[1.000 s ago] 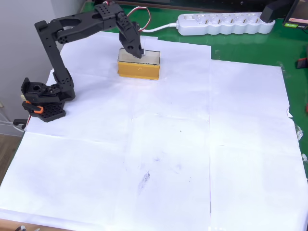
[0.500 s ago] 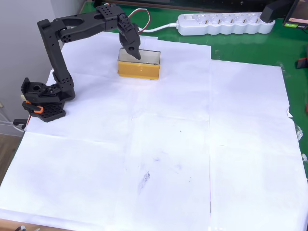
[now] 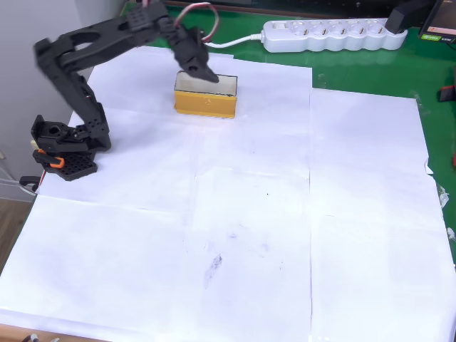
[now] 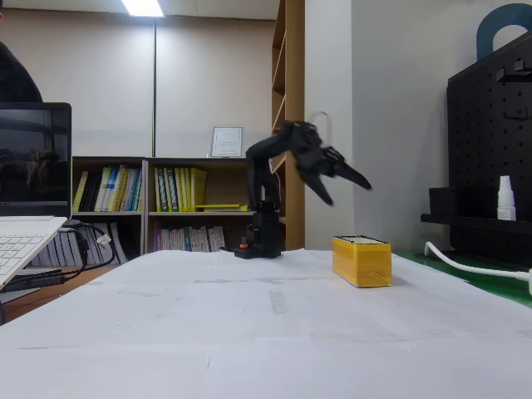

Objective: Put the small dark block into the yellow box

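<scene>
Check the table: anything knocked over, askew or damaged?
Nothing stands out. The yellow box sits upright on the white paper, and the pincer hangs open above it, apart from it.

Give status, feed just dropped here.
Gripper open, empty, raised above box. Block not seen on the paper. Nothing in the way.

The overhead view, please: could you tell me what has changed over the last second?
The gripper has lifted off the yellow box and swung up and back as the arm folds toward its base; in the fixed view it hangs open, well above the box. Nothing shows between its fingers. The box, the paper sheets and the power strip stayed where they were.
</scene>
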`<state>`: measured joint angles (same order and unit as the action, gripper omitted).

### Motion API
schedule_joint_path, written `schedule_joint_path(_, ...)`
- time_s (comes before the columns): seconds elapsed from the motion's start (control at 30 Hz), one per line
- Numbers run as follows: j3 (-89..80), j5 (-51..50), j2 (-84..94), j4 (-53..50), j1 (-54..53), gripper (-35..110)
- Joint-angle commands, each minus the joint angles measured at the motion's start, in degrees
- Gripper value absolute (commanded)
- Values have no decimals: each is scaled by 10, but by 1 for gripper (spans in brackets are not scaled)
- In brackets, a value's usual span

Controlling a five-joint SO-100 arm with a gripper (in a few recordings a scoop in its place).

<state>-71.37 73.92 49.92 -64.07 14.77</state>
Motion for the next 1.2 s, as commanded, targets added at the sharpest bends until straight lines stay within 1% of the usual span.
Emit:
schedule_joint_path(0.0,104,37,-142,52,-41,42)
schedule_joint_path(0.03,145,41,-175,65,-55,42)
schedule_joint_path(0.07,180,47,-202,68,-69,38)
schedule_joint_path(0.1,212,49,-228,68,-82,32)
schedule_joint_path(0.17,270,51,-270,73,-104,12)
schedule_joint_path(0.2,295,51,-287,78,-112,5)
schedule_joint_path(0.23,319,51,-304,81,-120,1)
schedule_joint_path(0.37,433,74,-380,95,-138,0)
schedule_joint_path(0.6,646,117,-510,83,-145,0)
schedule_joint_path(0.73,654,116,-550,-72,-138,0)
schedule_joint_path(0.83,654,103,-579,-158,-129,0)
schedule_joint_path(0.97,654,92,-596,-204,-127,0)
schedule_joint_path(1.17,654,77,-607,-209,-122,0)
